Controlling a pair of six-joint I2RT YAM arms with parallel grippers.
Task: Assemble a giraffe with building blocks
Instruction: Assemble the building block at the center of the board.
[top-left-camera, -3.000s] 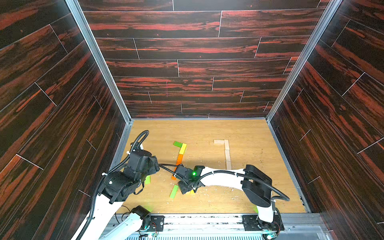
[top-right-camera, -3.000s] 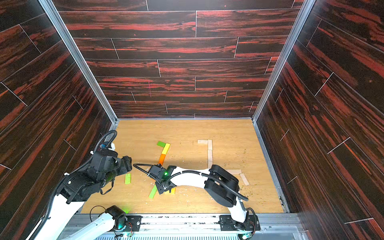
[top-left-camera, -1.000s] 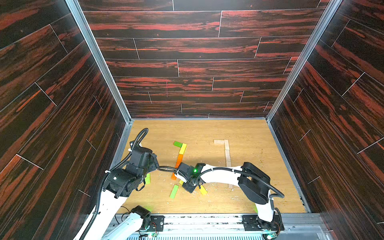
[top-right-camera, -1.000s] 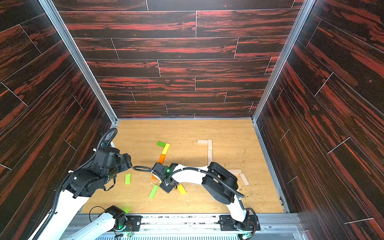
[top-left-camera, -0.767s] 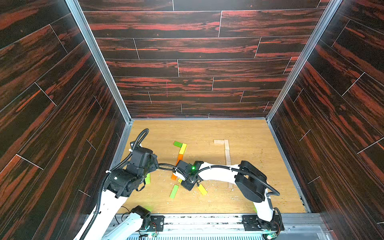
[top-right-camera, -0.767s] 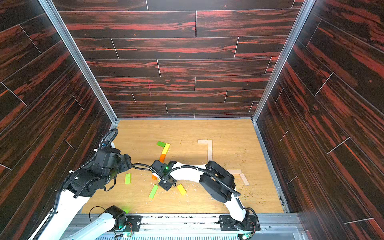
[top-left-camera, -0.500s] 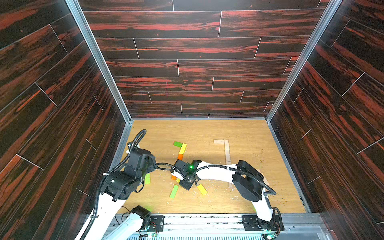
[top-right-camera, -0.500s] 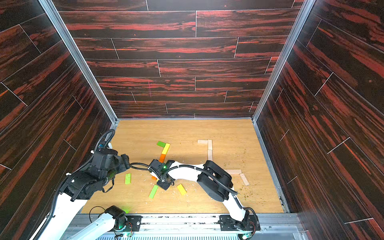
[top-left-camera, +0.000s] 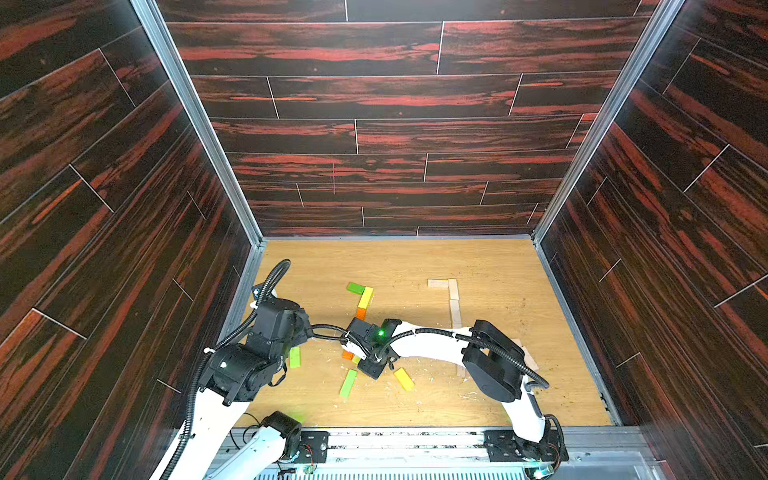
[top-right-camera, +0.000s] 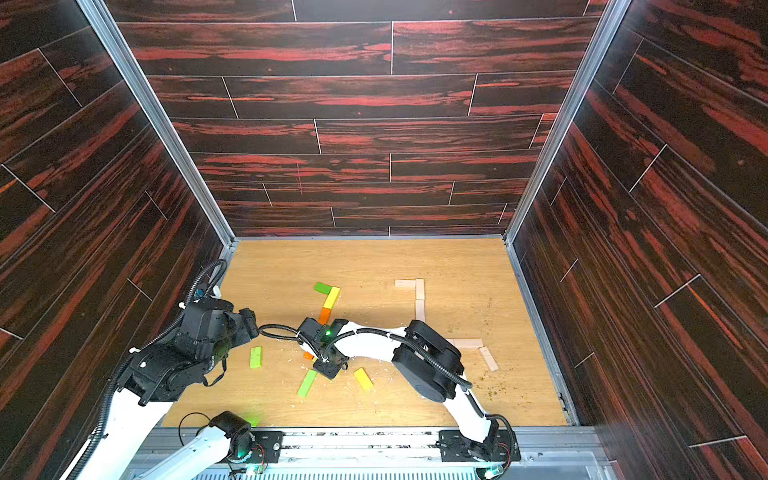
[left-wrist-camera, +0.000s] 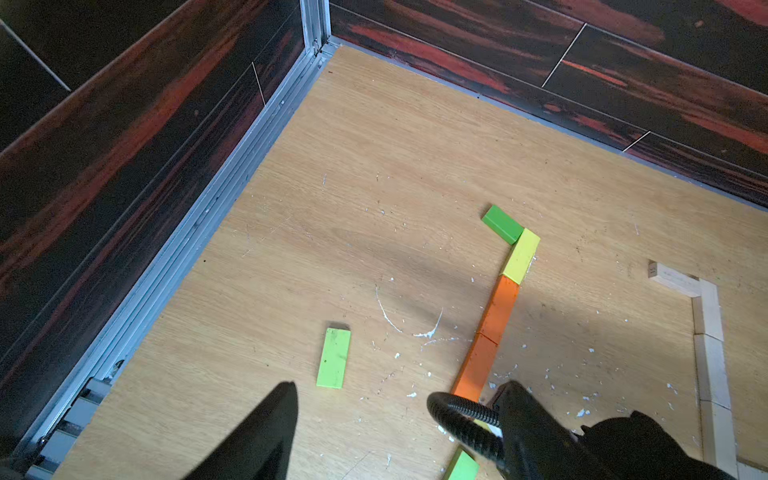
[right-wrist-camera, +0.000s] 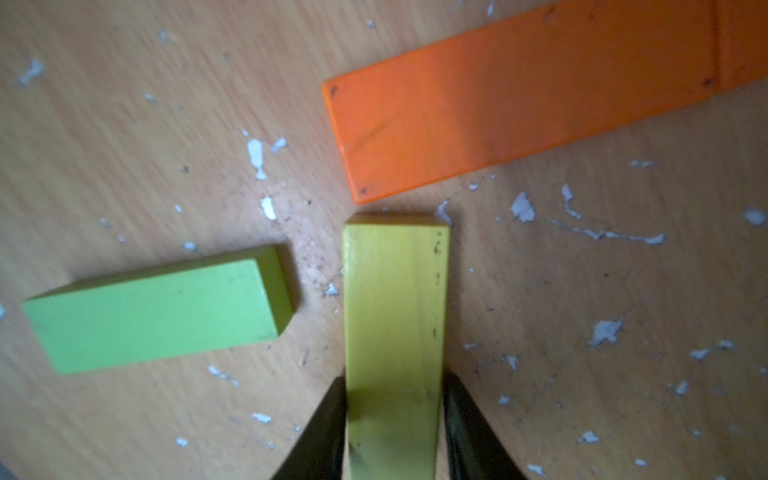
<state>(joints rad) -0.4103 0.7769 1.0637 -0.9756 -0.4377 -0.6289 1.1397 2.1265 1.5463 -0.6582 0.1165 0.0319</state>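
Yellow block in right claw, perhaps gripped.

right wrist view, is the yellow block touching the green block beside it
No, a strip of bare table separates the yellow block from the green block.

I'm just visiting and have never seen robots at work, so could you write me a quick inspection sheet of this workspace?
Surface: light wooden tabletop, scuffed.
Job's things: coloured line of blocks, green, yellow, orange; pale L; loose green block, second green block, loose yellow block.
Clutter: white flecks scattered.
Hands: left hand open, empty; right hand straddles a second yellow block, grip unclear.
Cables: black hoses along both arms.
Surroundings: dark red-streaked walls on three sides.
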